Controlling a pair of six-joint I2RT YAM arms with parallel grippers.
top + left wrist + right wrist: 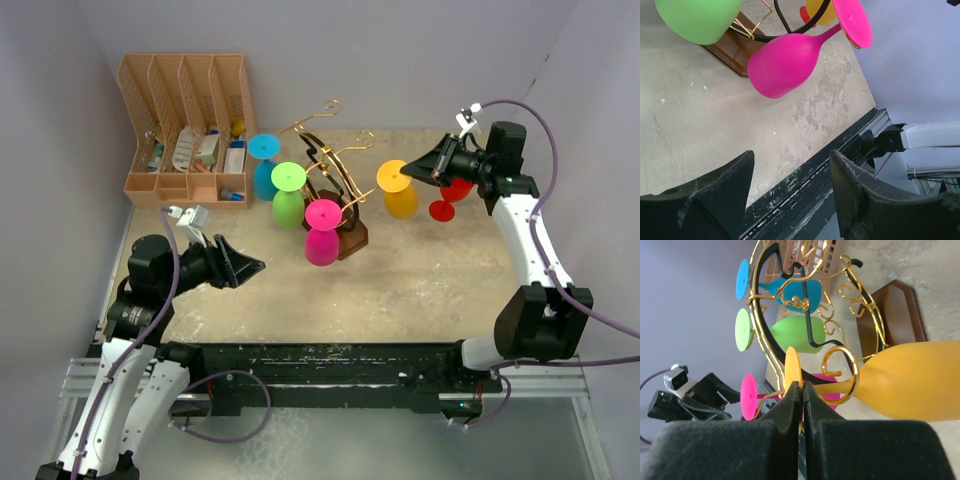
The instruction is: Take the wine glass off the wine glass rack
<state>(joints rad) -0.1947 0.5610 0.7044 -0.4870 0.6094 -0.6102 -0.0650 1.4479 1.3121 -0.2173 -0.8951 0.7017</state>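
Yellow wine glass (910, 380) not yet off the wine glass rack (350, 238); the lift-off is left to do.
Left gripper (248, 268) hangs well above the table, jaws part open, empty, facing the pink glass (322, 240). Yellow stem sits in the rack's right gold curl. Right gripper (801, 385) reaches in level, pinched shut, apparently on its foot rim.
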